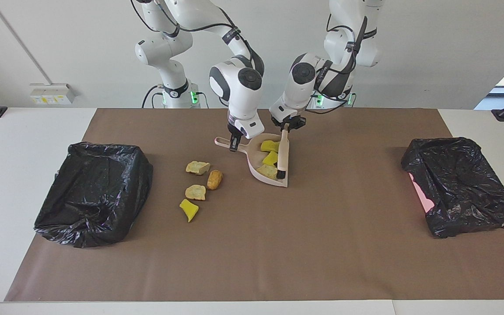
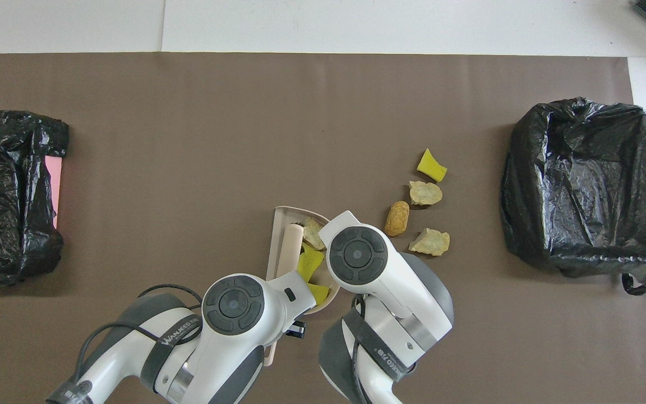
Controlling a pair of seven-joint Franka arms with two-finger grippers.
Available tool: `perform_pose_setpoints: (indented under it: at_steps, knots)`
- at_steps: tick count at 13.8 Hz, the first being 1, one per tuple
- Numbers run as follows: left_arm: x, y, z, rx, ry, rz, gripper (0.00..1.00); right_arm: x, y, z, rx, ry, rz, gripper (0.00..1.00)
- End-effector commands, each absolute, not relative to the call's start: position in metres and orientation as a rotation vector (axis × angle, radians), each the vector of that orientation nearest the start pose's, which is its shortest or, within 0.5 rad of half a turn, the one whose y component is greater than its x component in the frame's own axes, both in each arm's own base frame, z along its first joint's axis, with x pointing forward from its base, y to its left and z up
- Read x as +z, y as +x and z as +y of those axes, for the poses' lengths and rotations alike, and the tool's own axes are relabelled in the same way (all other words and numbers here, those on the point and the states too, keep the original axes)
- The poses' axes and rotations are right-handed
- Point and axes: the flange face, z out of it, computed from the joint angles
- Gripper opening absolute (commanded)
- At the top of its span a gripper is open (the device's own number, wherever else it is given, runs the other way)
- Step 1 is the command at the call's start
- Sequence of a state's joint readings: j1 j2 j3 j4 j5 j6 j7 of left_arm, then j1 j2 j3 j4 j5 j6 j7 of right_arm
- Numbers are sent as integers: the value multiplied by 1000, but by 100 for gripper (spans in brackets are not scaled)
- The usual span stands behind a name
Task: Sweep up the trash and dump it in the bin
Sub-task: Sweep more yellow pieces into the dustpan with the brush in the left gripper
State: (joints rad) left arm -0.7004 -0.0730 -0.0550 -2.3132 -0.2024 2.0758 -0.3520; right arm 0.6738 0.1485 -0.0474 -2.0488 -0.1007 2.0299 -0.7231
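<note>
Scraps [image 1: 199, 183] lie toward the right arm's desk edge from the dustpan [image 1: 258, 168]. Right gripper [image 1: 234, 144] clamps its handle; left gripper [image 1: 286, 127] clamps the brush [image 1: 283, 155].

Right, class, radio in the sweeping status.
Right gripper shut on dustpan handle. Left gripper shut on brush. Three scraps in pan; four on table.

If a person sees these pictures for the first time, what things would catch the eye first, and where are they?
Probably the two white arms meeting mid-table: the right gripper holds the handle of the beige plastic dustpan, and the left gripper holds a beige hand brush in it, beside three spongy scraps. Four more scraps lie on the brown mat toward the right arm's end. A black-lined bin sits at each end.
</note>
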Motion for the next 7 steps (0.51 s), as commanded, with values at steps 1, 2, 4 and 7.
perform_pose_setpoints:
  at_steps: [1, 2, 4, 7]
  knots:
    - [389, 368, -319, 497, -3123, 406, 0, 355, 457, 319, 250, -2456, -2102, 0]
    - [391, 366, -314, 547, -3101, 387, 0, 355, 458, 319, 251, -2454, -2104, 0]
    - [388, 361, -307, 591, -3080, 369, 0, 356, 458, 319, 248, -2453, -2106, 0]
    - [383, 356, -298, 602, -3072, 255, 0, 356, 461, 317, 252, -2456, -2103, 0]
